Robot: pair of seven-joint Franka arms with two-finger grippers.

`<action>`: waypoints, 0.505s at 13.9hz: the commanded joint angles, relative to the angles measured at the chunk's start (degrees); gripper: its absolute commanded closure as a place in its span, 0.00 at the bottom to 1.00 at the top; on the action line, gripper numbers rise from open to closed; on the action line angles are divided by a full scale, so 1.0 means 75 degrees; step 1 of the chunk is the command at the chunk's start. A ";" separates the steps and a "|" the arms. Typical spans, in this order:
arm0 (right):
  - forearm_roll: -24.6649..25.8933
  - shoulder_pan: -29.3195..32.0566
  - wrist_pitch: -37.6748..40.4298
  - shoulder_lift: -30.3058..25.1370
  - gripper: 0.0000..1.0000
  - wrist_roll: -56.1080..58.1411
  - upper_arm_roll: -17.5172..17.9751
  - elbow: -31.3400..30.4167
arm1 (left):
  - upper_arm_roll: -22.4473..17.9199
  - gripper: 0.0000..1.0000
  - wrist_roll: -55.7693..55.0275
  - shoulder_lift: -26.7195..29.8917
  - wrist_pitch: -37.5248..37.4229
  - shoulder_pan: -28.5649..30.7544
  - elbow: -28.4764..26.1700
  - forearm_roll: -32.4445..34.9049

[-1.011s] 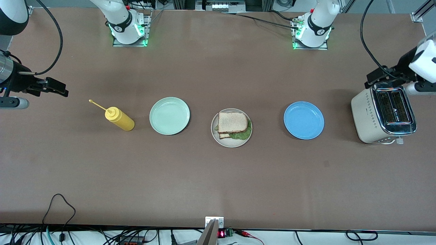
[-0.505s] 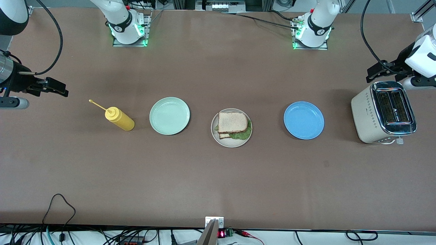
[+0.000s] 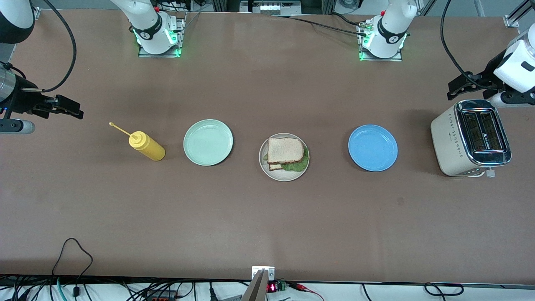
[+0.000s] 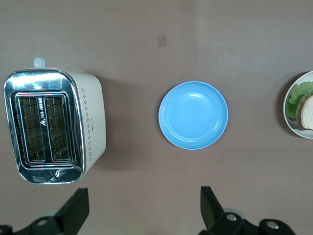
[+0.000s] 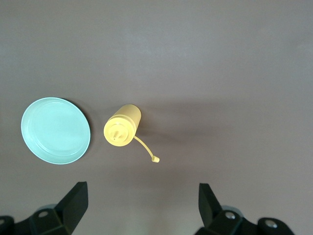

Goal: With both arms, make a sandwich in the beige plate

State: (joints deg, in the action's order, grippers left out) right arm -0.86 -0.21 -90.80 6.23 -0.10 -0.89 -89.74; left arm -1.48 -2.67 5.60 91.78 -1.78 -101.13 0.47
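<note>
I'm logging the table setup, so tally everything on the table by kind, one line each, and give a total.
Plates: 3, the mint-green plate, the beige plate and the blue plate
Sandwiches: 1, the sandwich on the beige plate
Squeeze bottles: 1, the yellow bottle
Toasters: 1, the toaster
Total: 6

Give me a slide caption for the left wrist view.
Open left gripper over brown table, above cream chrome-topped toaster, round blue plate.
</note>
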 commanded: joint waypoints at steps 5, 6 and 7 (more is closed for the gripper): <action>-0.0026 0.0016 0.0013 -0.0080 0.00 0.0001 -0.0010 -0.0058 | 0.0068 0.00 -0.0124 0.0144 -0.0049 -0.0091 -0.0086 0.0113; -0.0026 0.0016 0.0013 -0.0080 0.00 0.0024 -0.0010 -0.0058 | 0.0068 0.00 -0.0113 0.0132 -0.0049 -0.0091 -0.0086 0.0113; -0.0026 0.0016 0.0013 -0.0080 0.00 0.0001 -0.0010 -0.0058 | 0.0068 0.00 -0.0101 0.0109 -0.0049 -0.0102 -0.0074 0.0113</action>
State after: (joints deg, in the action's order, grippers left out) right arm -0.86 -0.21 -90.80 6.23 -0.10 -0.90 -89.74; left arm -1.12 -3.00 5.60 91.76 -2.18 -101.13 0.47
